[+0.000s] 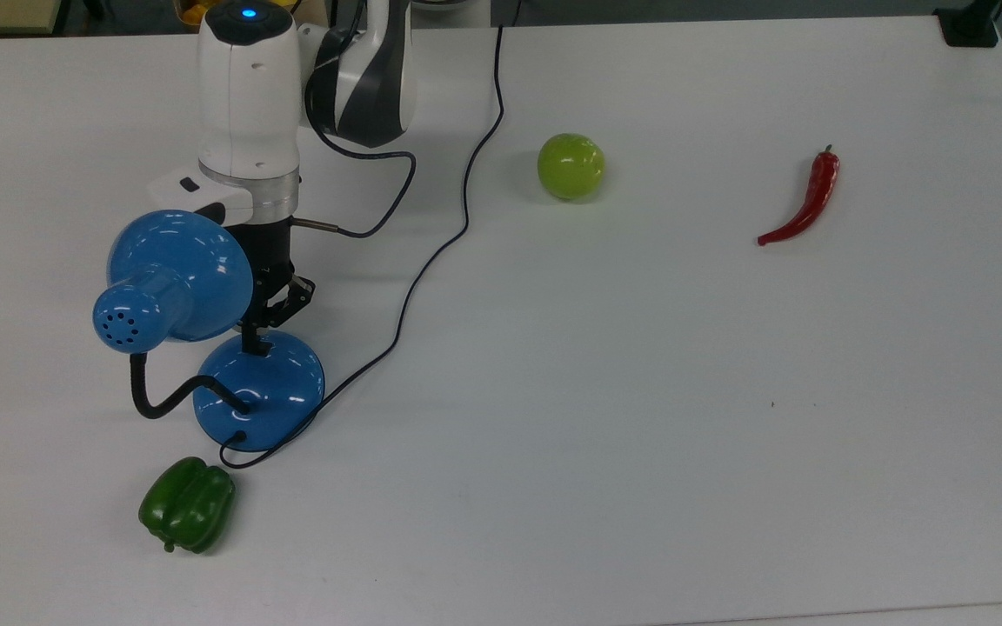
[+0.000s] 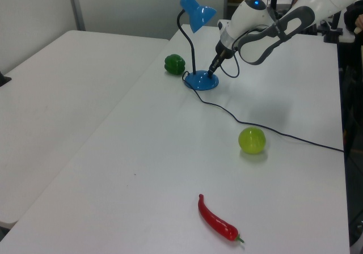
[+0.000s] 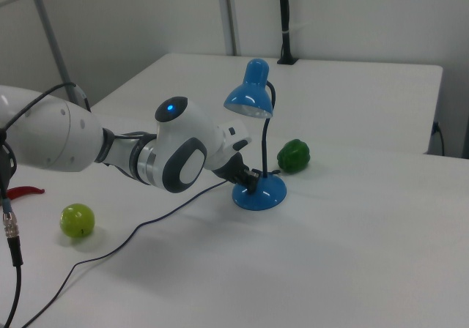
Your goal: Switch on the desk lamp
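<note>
Desk lamp [image 1: 183, 287] stands on the white bench [image 1: 640, 391], at the top view's left. Landmark for all places: its domed blue base [image 1: 259, 389].

Step in hand, as judged: pressing the small black switch on the base. Gripper [image 1: 254, 344] comes down at a slant onto the dome's edge nearest the robot arm [image 1: 249, 96], tip touching or just above the switch spot. Jaws read as together, forming 1 narrow poking tip, nothing clamped between them.

How to do it well (judgement):
- Push straight down through the switch, not sideways. The dome is glossy and curved, so a slanted push could slide the tip off.
- Keep force modest. The base is light-looking and could skid or tip on the smooth bench.
- Shade [image 1: 179, 276] hangs just beside the wrist in the top view. Keep the wrist from knocking it, as the gooseneck [image 1: 157, 402] would flex and drag the base.
- Check for light in the shade. In the right view the shade's mouth [image 3: 250, 110] shows no clear glow, so the lamp looks unlit.

Around the base:
- Thin black cord [image 1: 431, 261] leaves the base and runs off past the arm, apart from the tip.
- Green bell pepper [image 1: 187, 504] near the base, on the side away from the arm. No obstruction.
- Green apple [image 1: 571, 165] well apart.
- Red chili [image 1: 801, 200] farther still.

Only the shade crowds the approach.
</note>
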